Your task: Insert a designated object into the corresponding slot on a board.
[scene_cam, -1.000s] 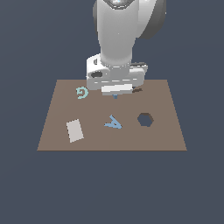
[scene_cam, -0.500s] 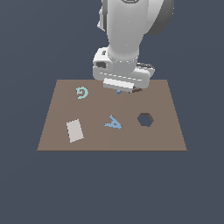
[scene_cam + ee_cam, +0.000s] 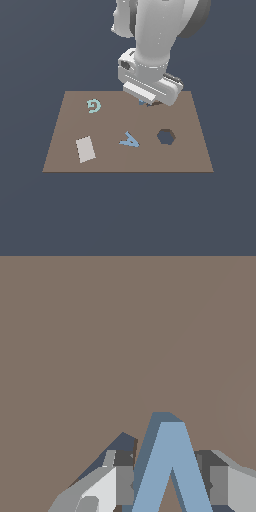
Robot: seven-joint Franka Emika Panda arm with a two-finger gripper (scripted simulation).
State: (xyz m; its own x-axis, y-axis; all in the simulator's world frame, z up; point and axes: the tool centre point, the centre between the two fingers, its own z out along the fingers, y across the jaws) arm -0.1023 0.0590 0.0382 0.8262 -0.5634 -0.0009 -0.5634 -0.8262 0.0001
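Note:
My gripper (image 3: 170,487) is shut on the mid-blue V-shaped piece (image 3: 167,456), with its arms between the two fingers (image 3: 122,483) and its point sticking out past them. The piece hangs just above the brown board (image 3: 75,331). In the exterior view the gripper (image 3: 146,103) is over the far middle of the board (image 3: 65,125), and only a sliver of the V piece (image 3: 141,102) shows under the hand. A dark angular patch (image 3: 124,444) lies beside the piece; I cannot tell if it is the slot or shadow. In the exterior view the slot is partly hidden behind the hand.
A cyan G-shaped piece (image 3: 93,106) lies at the far part of the exterior view's left. A paler blue A-shaped piece (image 3: 130,141) lies mid-board, beside a dark hexagonal hole (image 3: 166,136). A pale grey rectangular piece (image 3: 85,149) lies near the front left.
The hand has moved towards the exterior view's right and turned about its axis, so it now sits skewed over the far part of the board. The pieces on the board have not moved.

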